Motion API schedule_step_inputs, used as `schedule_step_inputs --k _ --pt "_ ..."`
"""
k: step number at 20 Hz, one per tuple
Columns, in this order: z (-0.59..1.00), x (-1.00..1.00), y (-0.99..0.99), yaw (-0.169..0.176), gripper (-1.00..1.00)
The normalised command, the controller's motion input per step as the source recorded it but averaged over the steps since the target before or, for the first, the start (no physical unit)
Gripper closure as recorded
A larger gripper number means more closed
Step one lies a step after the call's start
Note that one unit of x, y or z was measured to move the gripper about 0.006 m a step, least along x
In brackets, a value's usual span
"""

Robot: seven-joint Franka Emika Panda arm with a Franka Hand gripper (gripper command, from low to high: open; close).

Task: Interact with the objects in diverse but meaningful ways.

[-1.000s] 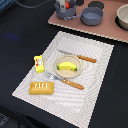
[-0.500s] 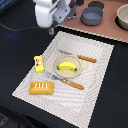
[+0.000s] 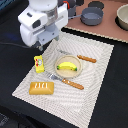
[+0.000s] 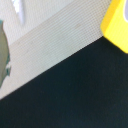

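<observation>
You are hovering the white arm (image 3: 42, 22) near the small yellow packet with red print (image 3: 38, 62), which is lying on the striped cloth mat (image 3: 95, 75) beside the yellow banana (image 3: 68, 65). The jaws are open. Centre over the packet before descending.

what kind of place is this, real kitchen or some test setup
Most likely a lab tabletop staged as a toy dining spot, not a real kitchen. A striped cloth mat holds a toy banana on a small plate, a bread loaf and a fork and knife, with the robot's gripper overhead.
</observation>
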Motion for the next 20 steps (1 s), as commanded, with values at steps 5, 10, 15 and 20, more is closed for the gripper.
schedule_step_inputs --k 5,10,15,20 --pt "-0.17 -0.03 -0.12 -0.047 -1.00" --pt "-0.17 0.00 -0.17 -0.043 -1.00" --pt "-0.24 -0.03 -0.21 -0.042 -1.00" --pt "-0.29 -0.06 -0.24 -0.046 -1.00"
